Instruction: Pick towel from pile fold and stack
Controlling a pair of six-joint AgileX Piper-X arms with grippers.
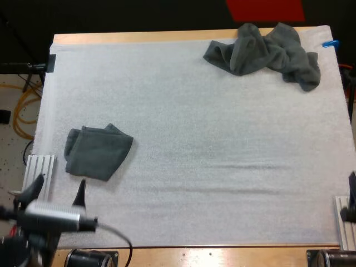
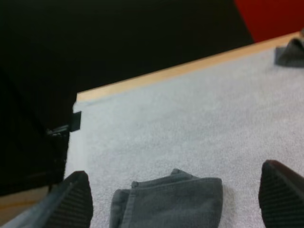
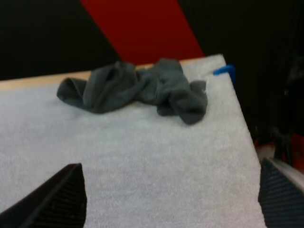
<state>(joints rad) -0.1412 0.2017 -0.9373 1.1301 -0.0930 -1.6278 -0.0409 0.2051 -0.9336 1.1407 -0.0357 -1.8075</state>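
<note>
A folded dark grey-green towel lies on the white mat at the near left. A crumpled towel sits at the far right corner of the mat. My left gripper hovers just short of the folded towel, open, with nothing between its fingers. In the left wrist view the folded towel lies ahead between the spread fingers of the left gripper. My right gripper stands open at the near right, facing the crumpled towel far ahead of it. In the high view the right gripper barely shows at the table's edge.
A ribbed metal rail lies at the mat's near left edge and another rail at the near right. The wooden table edge runs along the front. Yellow cable lies on the floor to the left.
</note>
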